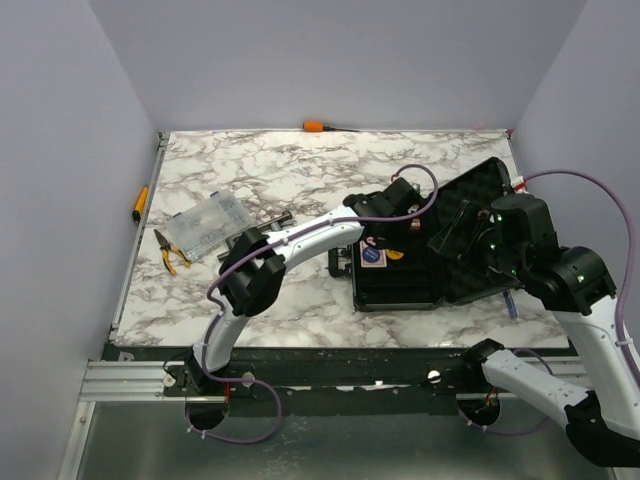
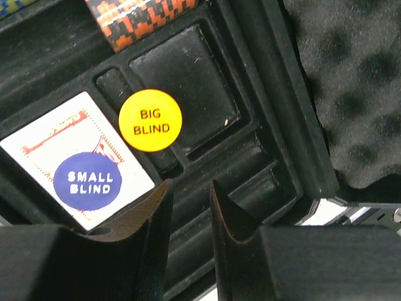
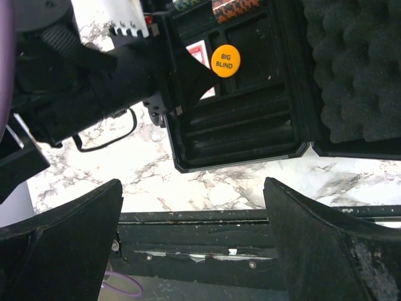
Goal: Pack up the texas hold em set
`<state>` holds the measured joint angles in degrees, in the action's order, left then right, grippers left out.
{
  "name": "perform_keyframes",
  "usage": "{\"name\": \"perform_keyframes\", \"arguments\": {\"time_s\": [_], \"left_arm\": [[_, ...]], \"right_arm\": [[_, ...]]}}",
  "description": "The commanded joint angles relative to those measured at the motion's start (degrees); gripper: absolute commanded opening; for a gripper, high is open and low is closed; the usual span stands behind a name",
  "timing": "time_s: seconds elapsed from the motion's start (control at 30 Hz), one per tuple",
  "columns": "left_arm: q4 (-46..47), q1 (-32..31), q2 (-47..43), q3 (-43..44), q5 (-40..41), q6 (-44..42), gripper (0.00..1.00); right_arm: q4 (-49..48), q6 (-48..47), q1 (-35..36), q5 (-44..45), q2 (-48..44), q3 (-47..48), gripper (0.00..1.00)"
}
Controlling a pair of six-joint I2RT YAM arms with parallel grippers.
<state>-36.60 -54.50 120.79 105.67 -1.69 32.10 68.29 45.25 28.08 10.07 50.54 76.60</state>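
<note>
The black case point(image 1: 400, 290) lies open right of centre on the marble table point(image 1: 250, 160). In its tray, the orange disc point(image 2: 150, 120) sits beside the card deck point(image 2: 47, 141), and the blue disc point(image 2: 87, 181) lies on top of the deck. The left gripper point(image 2: 190, 185) hovers over the tray, slightly parted and empty. The right gripper point(image 3: 193, 185) is spread wide and holds nothing.

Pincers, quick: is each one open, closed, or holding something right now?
Left pincer: narrowly open, holding nothing.
Right pincer: wide open, holding nothing.
</note>
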Motion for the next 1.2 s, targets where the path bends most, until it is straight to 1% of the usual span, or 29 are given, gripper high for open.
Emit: {"name": "perform_keyframes", "arguments": {"time_s": [0.0,0.13,0.27,0.4,0.6,0.83,0.93,1.03,1.1,1.17], "left_arm": [[-2.89,-0.34,4.61,5.32,-0.56,-0.18,0.29],[-3.87,0.21,6.63,6.36,0.69,0.69,0.28],[-3.81,1.14,7.74,5.7,0.0,2.35,0.28],[-3.83,1.14,10.1,6.89,-0.97,2.33,0.28],[-3.83,1.15,14.19,11.3,-2.82,2.54,0.28],[-3.83,0.82,17.85,16.5,-6.11,0.89,0.28],[-3.51,0.37,18.31,18.69,-7.58,0.26,0.28],[-2.72,-0.46,18.34,20.24,-10.95,-0.1,0.29],[-2.17,-1.06,17.48,19.88,-12.82,-0.04,0.29],[-0.95,-1.54,15.09,17.3,-14.15,0.14,0.3]], "right_arm": [[4.13,0.67,0.27,2.19,-0.91,2.44,0.96],[6.03,1.13,0.27,2.89,-1.38,3.48,0.96],[7.66,1.25,0.3,3.2,-2.05,3.56,0.96],[8.5,1.31,0.26,2.92,-2.24,3.35,0.96],[8.65,1.12,0.28,1.81,-2.21,2.29,0.96],[10.13,1.5,0.27,1.95,-2.47,2.86,0.96],[10.88,2.09,0.31,2.23,-3.09,2.89,0.96],[11.07,2.76,0.3,2.37,-3.82,2.53,0.96],[10.83,3.0,0.31,2.62,-4.14,2.41,0.96],[10.51,3.03,0.25,3.14,-3.97,2.83,0.96]]}}
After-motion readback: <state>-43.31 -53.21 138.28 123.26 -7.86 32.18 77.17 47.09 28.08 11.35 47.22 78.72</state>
